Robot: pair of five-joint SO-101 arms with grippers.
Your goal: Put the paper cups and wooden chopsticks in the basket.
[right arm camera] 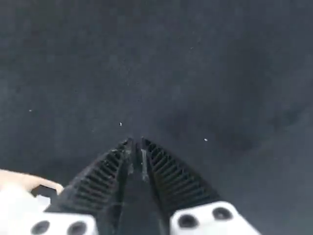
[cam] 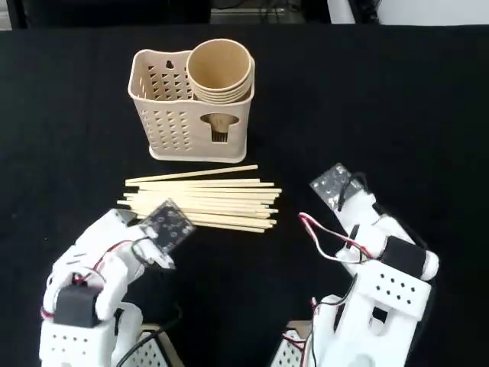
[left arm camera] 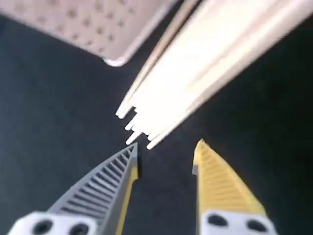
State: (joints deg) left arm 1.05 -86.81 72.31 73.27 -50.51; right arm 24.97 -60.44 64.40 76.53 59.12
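Already the stack of paper cups (cam: 220, 69) stands upright in the basket (cam: 164, 122), in the compartment on the right side of the high view, its rims rising above the basket's edge. The chopsticks (cam: 202, 200) lie flat in a loose bundle on the black table (cam: 382, 115), just in front of the basket, running crosswise to both arms. In the left wrist view the left gripper (left arm camera: 166, 147) is spread wide, one grey finger and one yellow, with its tips just short of the near ends of the chopsticks (left arm camera: 195, 63) and nothing between them; a corner of the basket (left arm camera: 98, 24) lies beyond. The right gripper (right arm camera: 136, 142) is pressed together over bare black cloth and grips nothing.
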